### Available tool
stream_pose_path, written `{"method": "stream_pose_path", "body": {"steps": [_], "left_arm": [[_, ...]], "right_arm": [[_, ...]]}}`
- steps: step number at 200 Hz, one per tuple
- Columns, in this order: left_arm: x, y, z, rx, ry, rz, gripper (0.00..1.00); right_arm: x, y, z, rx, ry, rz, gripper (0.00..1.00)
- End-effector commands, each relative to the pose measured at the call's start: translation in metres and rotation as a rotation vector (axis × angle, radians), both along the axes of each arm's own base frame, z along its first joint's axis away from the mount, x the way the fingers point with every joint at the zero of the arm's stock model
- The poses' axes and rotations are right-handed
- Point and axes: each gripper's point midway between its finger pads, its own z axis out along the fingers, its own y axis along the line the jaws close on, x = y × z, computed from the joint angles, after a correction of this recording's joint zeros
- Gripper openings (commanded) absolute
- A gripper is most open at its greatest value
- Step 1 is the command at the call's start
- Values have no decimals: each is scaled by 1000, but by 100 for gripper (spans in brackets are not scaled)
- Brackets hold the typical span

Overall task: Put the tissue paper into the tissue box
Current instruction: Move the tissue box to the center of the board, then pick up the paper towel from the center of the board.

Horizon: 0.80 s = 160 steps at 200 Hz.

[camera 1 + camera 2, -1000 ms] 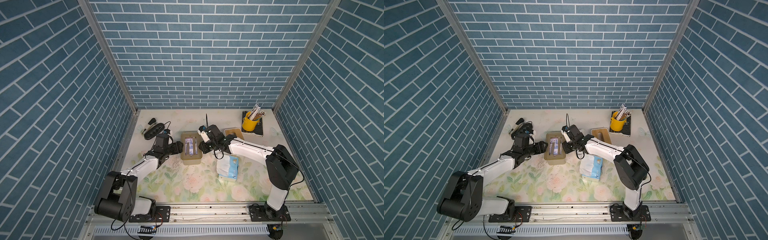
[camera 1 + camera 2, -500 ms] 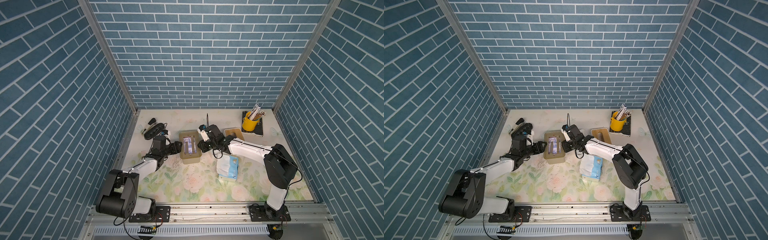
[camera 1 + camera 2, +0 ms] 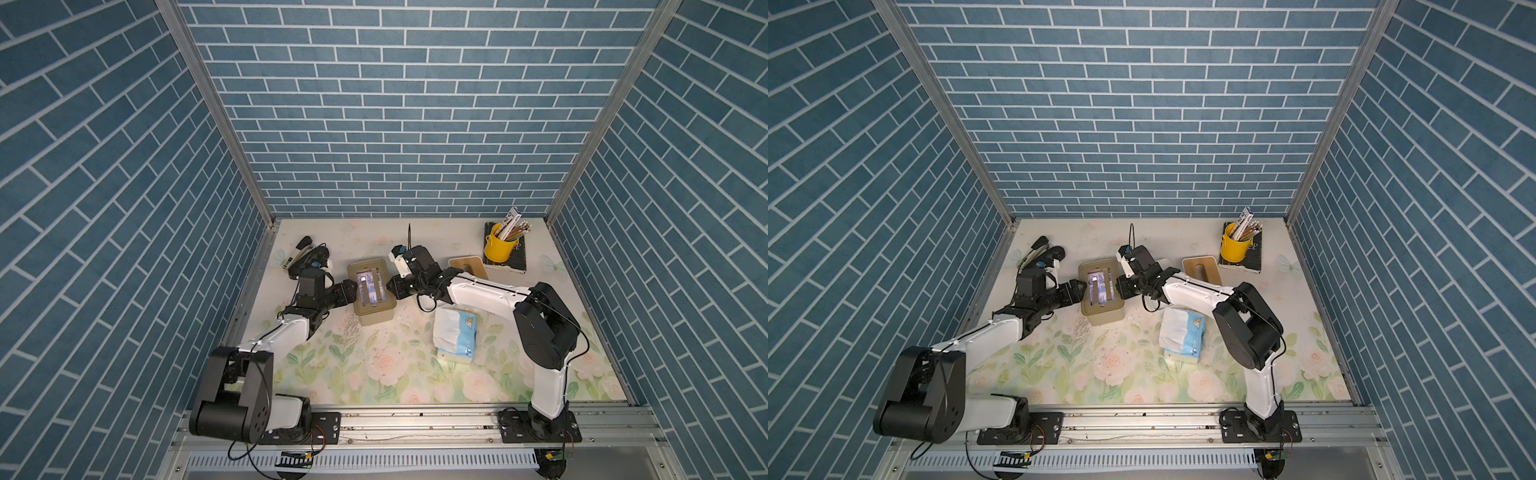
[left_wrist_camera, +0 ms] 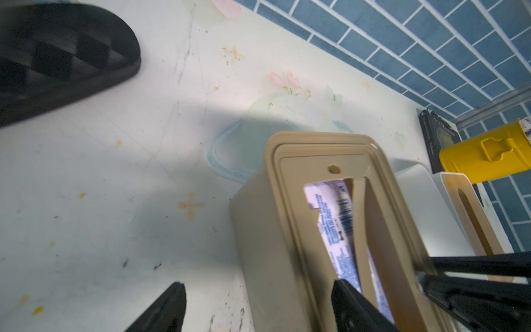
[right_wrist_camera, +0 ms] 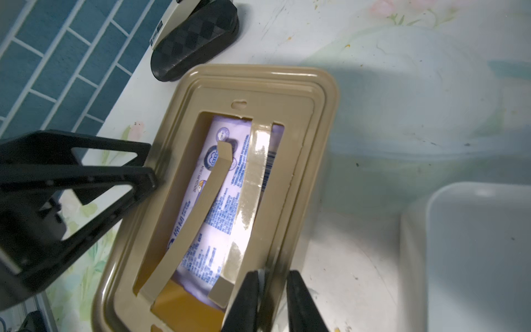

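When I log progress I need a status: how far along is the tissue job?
Done: a tissue pack lies inside the box, visible through its opening. In hand: the right gripper pinches the box's rim; the left gripper stands open astride the opposite wall. Left: probably tucking the curved strap flat; a second pack lies on the table, untouched.

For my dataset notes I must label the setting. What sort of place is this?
Probably a robot lab cell staged as a room: blue brick-print wall panels, a floral table cover, and an aluminium base rail.
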Motion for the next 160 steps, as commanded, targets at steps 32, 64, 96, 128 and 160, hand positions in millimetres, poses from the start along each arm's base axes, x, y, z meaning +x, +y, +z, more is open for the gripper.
{"method": "stream_pose_path", "body": {"steps": [32,64,96,128,160], "left_arm": [[6,-1,126,-31,-207,1,89],[-4,-24,123,-102,-207,-64,90],[-4,-61,105,-124,-172,-143,90],[-1,-119,92,-126,-144,-259,90],[1,-168,70,-135,-118,-331,89]], "right_arm": [[-14,27,-10,42,90,9,33],[-9,9,31,47,6,-31,46],[-14,-52,70,-48,-74,-114,56],[-40,-126,90,-141,-103,-215,63],[-79,-180,86,-161,-60,-291,63]]}}
